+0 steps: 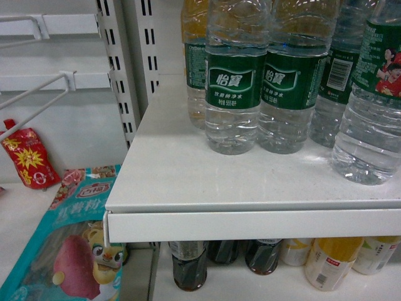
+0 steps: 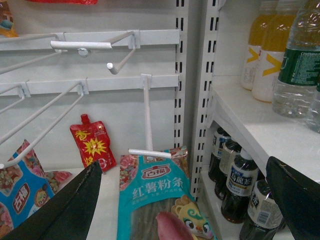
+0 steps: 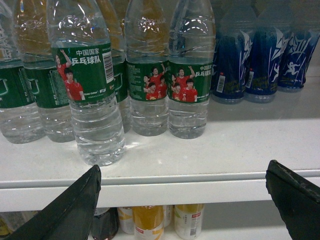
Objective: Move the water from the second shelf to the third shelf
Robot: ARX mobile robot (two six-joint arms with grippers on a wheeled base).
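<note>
The water (image 3: 95, 95) stands nearest the shelf (image 3: 210, 150) edge, full, probably heavy, thin-walled and slick. Grip its ribbed waist below the label. The right gripper (image 3: 185, 200) gapes wide, empty.

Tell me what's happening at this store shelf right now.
A two-armed robot faces a white shelf stocked with green-labelled water bottles. The right gripper is open, aimed at the bottles but holding nothing. The left gripper is open too, pointing toward packets on a shelf. No bottle has been picked up.
</note>
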